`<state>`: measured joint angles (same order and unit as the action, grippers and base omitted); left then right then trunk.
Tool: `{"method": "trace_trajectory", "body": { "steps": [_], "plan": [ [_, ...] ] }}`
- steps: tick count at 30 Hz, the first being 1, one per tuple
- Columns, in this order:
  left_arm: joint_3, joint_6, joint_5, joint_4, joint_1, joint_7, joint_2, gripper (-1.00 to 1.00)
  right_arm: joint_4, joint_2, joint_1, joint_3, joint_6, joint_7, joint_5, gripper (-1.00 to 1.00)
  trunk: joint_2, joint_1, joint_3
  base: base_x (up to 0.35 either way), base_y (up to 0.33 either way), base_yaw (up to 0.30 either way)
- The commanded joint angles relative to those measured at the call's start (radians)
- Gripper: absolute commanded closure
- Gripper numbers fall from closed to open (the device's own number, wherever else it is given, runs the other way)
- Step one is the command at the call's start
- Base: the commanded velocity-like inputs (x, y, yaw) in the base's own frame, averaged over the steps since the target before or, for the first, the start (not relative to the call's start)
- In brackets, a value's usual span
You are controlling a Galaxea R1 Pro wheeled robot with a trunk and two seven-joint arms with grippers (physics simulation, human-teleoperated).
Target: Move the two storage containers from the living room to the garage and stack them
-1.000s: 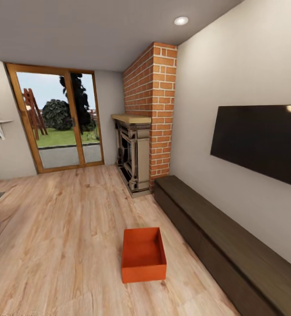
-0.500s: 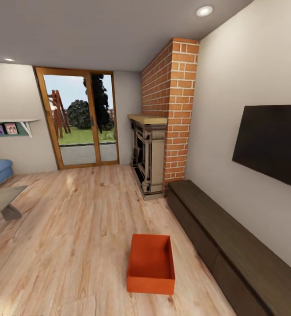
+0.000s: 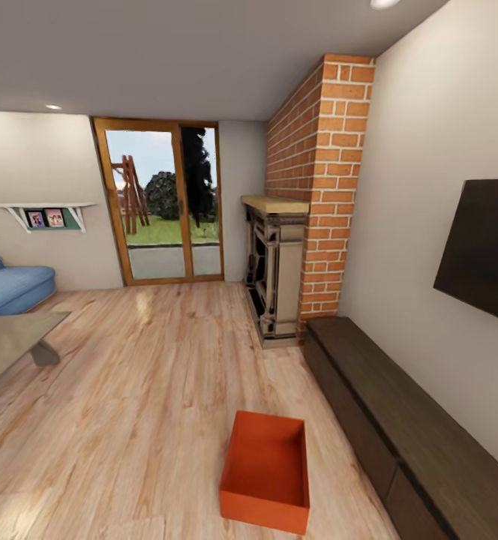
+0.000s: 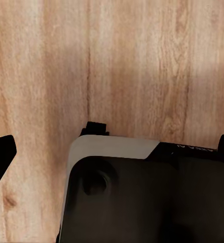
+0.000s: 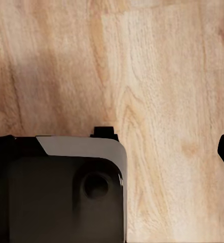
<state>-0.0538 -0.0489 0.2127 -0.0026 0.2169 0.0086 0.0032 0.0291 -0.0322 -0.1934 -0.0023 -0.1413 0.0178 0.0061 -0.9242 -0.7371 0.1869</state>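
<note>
My view has swung left and closed in, so the bin (image 3: 265,472) now sits low in front of me on the plank floor (image 3: 129,390) beside the bench (image 3: 399,420), nearly reachable; I can't tell either gripper's state.

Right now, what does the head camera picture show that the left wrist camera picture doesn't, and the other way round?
The head view alone shows the room: an orange-red storage container on the floor, a brick fireplace, a dark low cabinet, a blue sofa and a glass door. The left wrist view alone shows a close dark and grey robot part. Both show the light wood-plank floor.
</note>
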Motion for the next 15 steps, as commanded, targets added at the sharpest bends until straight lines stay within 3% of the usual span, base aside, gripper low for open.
{"method": "trace_trajectory", "body": {
  "steps": [1, 5, 15],
  "plan": [
    [-0.006, -0.003, 0.008, 0.001, 0.001, 0.001, 0.000, -1.00, 0.003, 0.000, -0.001, 0.000, -0.007, 0.003, 0.000, -1.00, -0.001, 0.000, 0.001, 0.228, -0.170, 0.042],
    [-0.006, -0.004, 0.008, 0.001, 0.001, 0.001, 0.000, -1.00, 0.003, 0.000, -0.001, 0.000, -0.007, 0.005, 0.000, -1.00, -0.001, 0.000, 0.001, 0.178, -0.087, 0.018],
    [-0.005, -0.005, 0.007, 0.001, 0.001, 0.002, 0.000, -1.00, 0.003, -0.003, -0.001, 0.005, -0.005, 0.005, 0.002, -1.00, -0.001, 0.000, 0.001, 0.057, -0.006, 0.001]
  ]
}}
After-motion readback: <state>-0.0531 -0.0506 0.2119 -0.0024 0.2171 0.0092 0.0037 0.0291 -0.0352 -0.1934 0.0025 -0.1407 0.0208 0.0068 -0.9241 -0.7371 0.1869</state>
